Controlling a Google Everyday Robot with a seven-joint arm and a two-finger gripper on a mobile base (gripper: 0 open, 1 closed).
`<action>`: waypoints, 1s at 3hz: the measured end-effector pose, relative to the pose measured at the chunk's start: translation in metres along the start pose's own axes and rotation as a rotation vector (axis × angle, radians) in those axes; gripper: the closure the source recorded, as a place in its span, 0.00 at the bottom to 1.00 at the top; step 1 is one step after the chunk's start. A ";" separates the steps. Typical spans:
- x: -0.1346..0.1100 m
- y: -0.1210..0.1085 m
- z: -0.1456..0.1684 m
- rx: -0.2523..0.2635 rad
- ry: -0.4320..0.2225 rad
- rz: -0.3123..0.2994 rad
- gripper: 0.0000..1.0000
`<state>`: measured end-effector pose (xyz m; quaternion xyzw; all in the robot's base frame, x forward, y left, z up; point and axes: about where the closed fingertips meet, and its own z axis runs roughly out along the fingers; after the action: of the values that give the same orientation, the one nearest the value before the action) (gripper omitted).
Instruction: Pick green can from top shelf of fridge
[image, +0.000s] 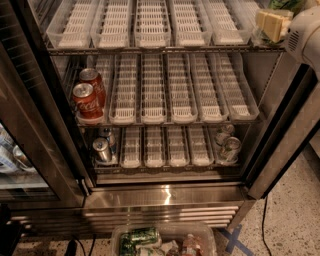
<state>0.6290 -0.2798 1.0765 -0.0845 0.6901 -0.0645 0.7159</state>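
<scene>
Green can (286, 4) barely shows at the upper right edge; pincer (272, 25) poised beside it over the top shelf (150, 50), evidently lining up a grasp. Its grip cannot be told.

Speckled terrazzo floor (292, 215) down at the right, a blue tape cross (233, 239) stuck on it, a black cable (263, 225) trailing across; the gripper (272, 24) sits top right.

The end effector (272, 24) sits at upper right, just left of the white arm (305, 31).

speckled floor (292, 220), clear bin (161, 226); claw (272, 24) top right
</scene>
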 end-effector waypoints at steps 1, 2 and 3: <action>0.002 -0.004 0.007 0.014 0.000 -0.002 0.29; 0.003 -0.005 0.014 0.024 -0.001 -0.005 0.29; 0.002 -0.004 0.020 0.023 -0.004 -0.002 0.48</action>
<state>0.6493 -0.2841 1.0757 -0.0773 0.6880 -0.0729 0.7179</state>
